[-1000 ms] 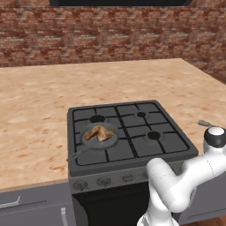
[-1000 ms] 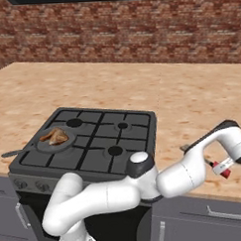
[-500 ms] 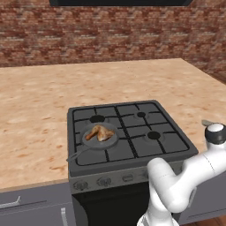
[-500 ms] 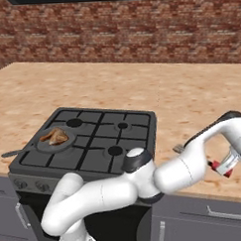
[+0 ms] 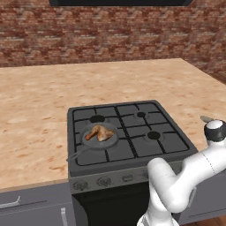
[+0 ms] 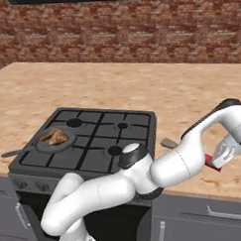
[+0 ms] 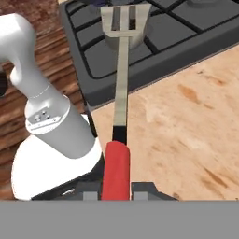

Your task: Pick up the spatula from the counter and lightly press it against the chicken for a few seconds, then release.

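Note:
My gripper (image 7: 115, 186) is shut on the red handle of the spatula (image 7: 122, 84). In the hand view the slotted blade reaches out over the front right corner of the stove. Seen from the right base, the gripper (image 6: 217, 159) hangs low over the counter right of the stove, and the spatula (image 6: 169, 143) points back toward the stove. The spatula's tip (image 5: 206, 119) peeks out behind my arm in the left base view. The chicken (image 5: 99, 132) lies in a small pan (image 5: 89, 144) on the front left burner, far from the gripper; it also shows in the right base view as the chicken (image 6: 54, 136).
The black stove (image 5: 132, 132) has several burners and knobs along its front. Light wooden counter (image 5: 35, 110) runs on both sides, with a brick wall behind. My own white arm (image 6: 145, 176) crosses in front of the stove's right corner.
The wrist has risen and the spatula has come up slightly from the counter, its blade shifting a little toward the stove. The grip stays shut.

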{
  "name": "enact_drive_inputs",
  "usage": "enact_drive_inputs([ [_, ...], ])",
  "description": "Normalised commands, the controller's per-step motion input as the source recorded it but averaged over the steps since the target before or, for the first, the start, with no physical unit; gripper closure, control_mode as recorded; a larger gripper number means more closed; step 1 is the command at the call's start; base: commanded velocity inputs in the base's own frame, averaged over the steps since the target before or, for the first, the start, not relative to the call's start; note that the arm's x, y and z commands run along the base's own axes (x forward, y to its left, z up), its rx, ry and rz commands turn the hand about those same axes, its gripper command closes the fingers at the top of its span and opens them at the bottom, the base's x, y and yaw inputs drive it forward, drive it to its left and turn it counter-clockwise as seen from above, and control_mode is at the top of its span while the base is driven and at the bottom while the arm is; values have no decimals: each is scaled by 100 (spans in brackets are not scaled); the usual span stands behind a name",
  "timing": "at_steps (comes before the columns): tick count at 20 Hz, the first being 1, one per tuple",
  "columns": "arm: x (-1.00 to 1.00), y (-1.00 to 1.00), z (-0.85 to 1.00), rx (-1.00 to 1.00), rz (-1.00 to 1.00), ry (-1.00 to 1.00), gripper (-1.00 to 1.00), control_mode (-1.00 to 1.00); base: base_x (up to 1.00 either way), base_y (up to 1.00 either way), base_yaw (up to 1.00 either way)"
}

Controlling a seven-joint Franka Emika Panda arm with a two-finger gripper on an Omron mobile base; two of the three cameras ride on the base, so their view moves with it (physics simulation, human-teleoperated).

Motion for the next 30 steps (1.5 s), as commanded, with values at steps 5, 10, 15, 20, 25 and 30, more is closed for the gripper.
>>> enact_drive_inputs([
  [5,-1,95,-24,4,-1,-30,100,-100,0,0,0],
  [10,-5,88,-11,7,-7,-40,100,-100,0,0,0],
  [15,-18,68,46,-5,-12,-35,100,-100,0,0,0],
  [20,-18,60,50,-7,-18,-16,100,-100,0,0,0],
  [25,-42,73,-3,-2,-34,-19,100,-100,0,0,0],
  [30,-46,66,-37,0,-49,-18,100,-100,0,0,0],
])
